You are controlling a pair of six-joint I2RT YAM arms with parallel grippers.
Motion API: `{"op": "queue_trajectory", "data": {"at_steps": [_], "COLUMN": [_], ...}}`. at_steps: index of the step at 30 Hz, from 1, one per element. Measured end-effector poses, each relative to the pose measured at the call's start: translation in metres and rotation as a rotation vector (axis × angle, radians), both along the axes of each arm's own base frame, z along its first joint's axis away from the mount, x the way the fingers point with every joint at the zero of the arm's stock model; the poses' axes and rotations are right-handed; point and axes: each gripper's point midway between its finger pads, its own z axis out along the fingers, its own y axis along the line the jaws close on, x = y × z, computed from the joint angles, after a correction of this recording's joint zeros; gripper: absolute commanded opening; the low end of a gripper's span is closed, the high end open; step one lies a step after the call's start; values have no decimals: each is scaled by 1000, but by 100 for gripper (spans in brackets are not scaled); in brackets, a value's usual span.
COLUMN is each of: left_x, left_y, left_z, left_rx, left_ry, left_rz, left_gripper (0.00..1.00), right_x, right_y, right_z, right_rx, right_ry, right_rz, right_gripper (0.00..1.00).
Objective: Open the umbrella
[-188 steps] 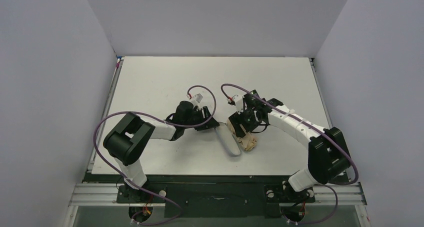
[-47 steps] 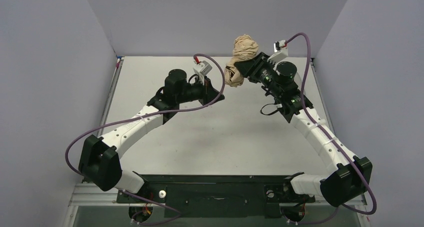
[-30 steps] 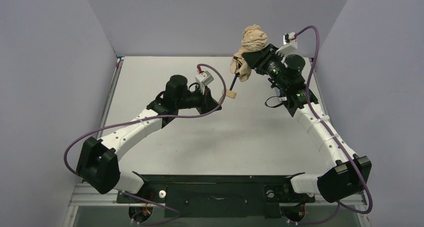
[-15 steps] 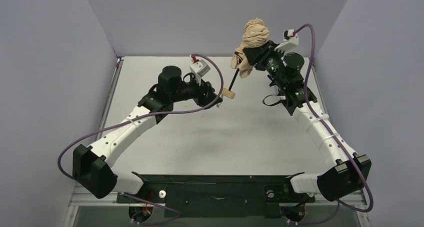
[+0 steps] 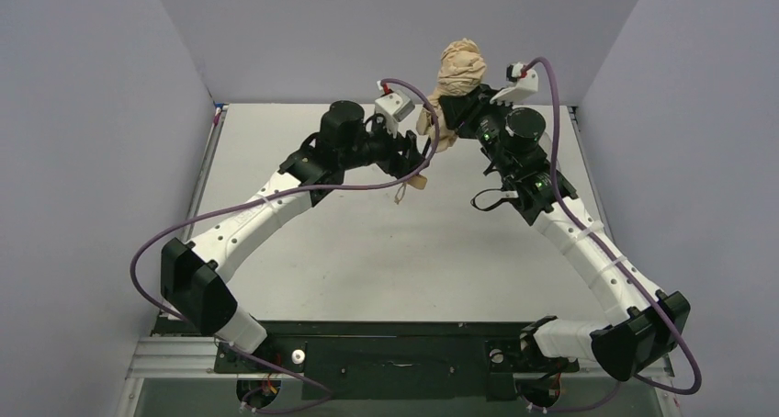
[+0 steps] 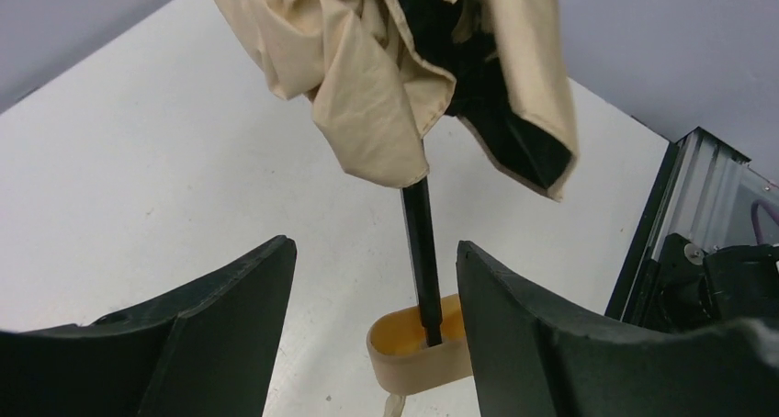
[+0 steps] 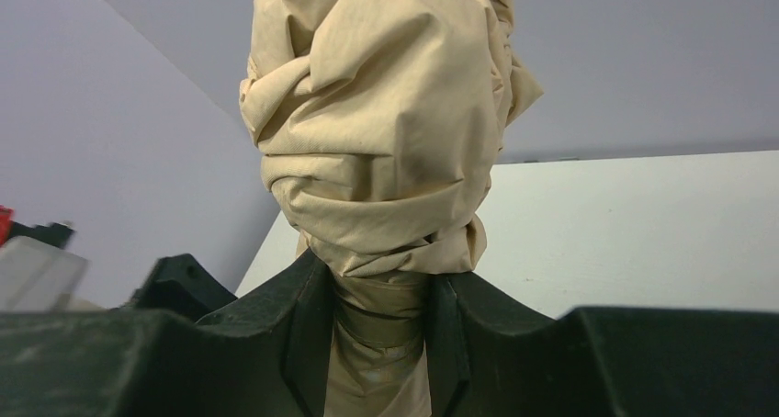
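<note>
Tan umbrella [image 7: 386, 132] in R end effector [image 7: 378, 330]

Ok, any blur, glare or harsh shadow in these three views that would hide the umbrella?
Top external: soft even light, faint shadows, umbrella sharp. Left wrist: umbrella clear, left gripper nearly featureless black. Right wrist: fabric crisp; pale shape at the left edge is out of focus.
</note>
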Motion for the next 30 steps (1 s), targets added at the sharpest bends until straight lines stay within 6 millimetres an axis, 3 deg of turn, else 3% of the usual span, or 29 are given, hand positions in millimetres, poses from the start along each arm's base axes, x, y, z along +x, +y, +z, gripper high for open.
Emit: {"op": "queue_trajectory", "data": {"at_steps": [5,10,30], "left_x": [-1,5,7], "left_y": [-9,-15,-9], "left_z": [-34,-46,-77], "left_rx": [92,146,247], "left_ry": [46,46,23], "left_rz": [1,11,-10], "left_gripper": [52,46,48], "right_x": [-2,-2,-5], "right_y": [-1,-4,-11], "right_z": [1,-7,-28], "right_rx": [-15,-53,-153], "right_ry": [-6,12,76], "right_rz": [-28,-64,-113], "right_gripper": [0,0,0]}}
